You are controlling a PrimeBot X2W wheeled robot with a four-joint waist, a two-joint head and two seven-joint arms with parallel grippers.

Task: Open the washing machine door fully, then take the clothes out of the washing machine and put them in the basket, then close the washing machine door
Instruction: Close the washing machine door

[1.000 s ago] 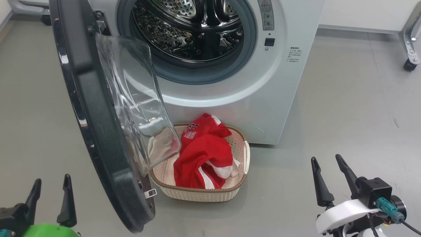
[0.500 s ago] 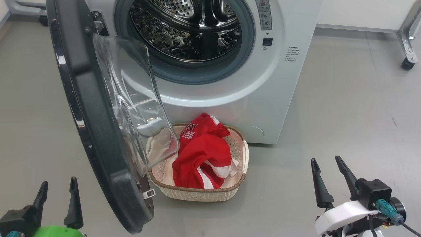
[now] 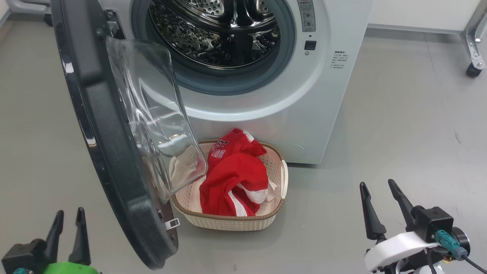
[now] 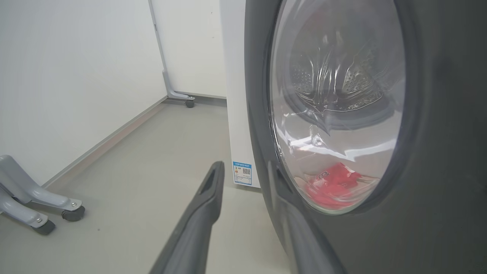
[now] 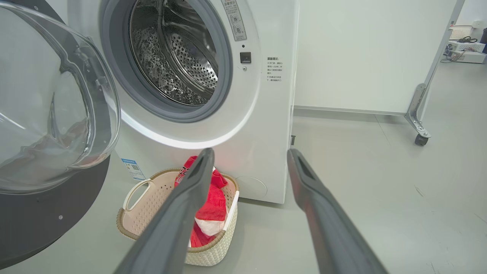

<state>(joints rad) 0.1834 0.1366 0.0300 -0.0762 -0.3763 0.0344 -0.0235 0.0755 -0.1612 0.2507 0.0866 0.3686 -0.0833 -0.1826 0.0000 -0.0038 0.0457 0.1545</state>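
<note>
Head view: washing machine door point(image 3: 110, 152) stands open and the drum point(image 3: 213, 38) looks empty. The clothes point(image 3: 236, 175) lie in the basket point(image 3: 228, 222) at the foot of the washing machine point(image 3: 289, 114). Left gripper point(image 3: 70, 211) part-open, empty; right gripper point(image 3: 376, 183) wide open, empty.
Left wrist view: door's outer face just beside.
Right wrist view: drum bare.
Closing step likely in hand. Next move: push the door shut.

I read washing machine door point(image 3: 118, 171): dark grainy plastic ring, clear glossy glass | drum point(image 3: 213, 38): shiny dimpled steel | gasket point(image 3: 228, 82): matt grey rubber | washing machine point(image 3: 304, 114): smooth white gloss | basket point(image 3: 228, 224): cream perforated plastic, woven brown rim | clothes point(image 3: 236, 175): creased red cloth | floor point(image 3: 399, 133): smooth grey, faint sheen
</note>
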